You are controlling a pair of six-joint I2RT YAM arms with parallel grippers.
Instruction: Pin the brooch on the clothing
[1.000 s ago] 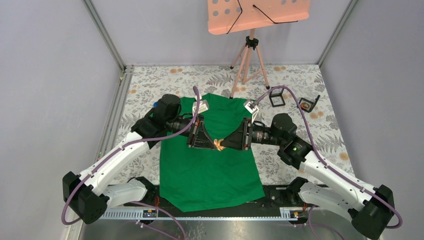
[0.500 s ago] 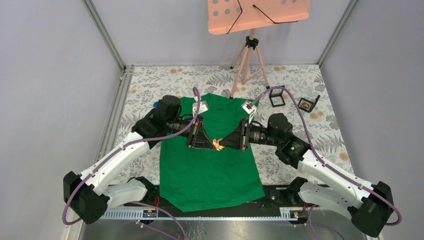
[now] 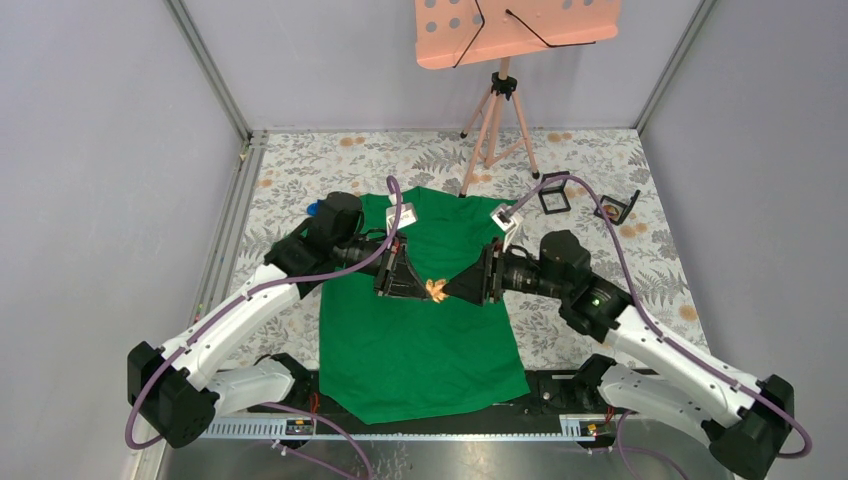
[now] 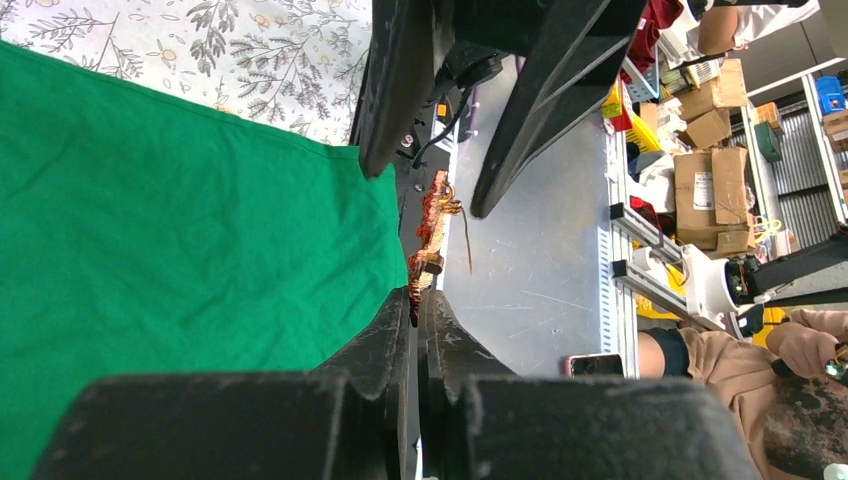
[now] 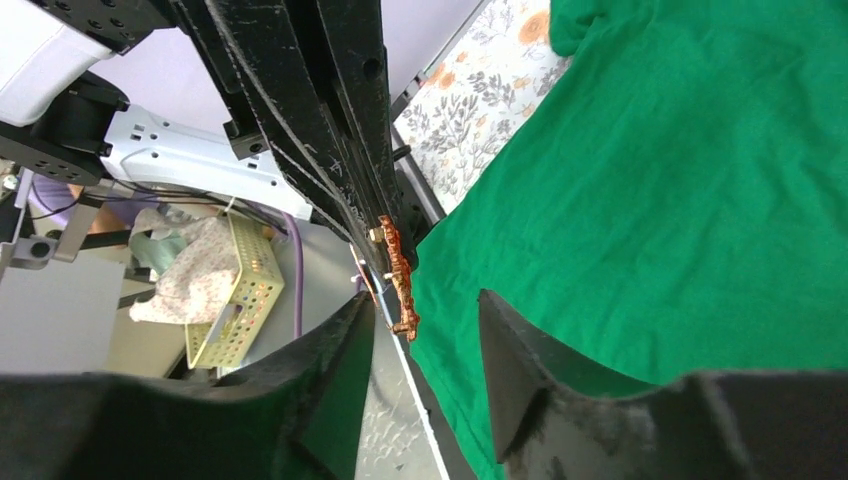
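The left gripper [image 4: 417,305] pinches one end of the brooch [image 4: 428,235] above the chest of the green T-shirt [image 3: 420,350], its long axis pointing at the right gripper [image 5: 425,300], whose spread fingers face the free end

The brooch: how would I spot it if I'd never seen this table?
Find the big green T-shirt spread flat on the flowery table. Over its middle the left gripper and the right gripper point at each other, and the brooch is pinched in the left one's tips. It is the only tiny coppery-orange thing among all that green and black.
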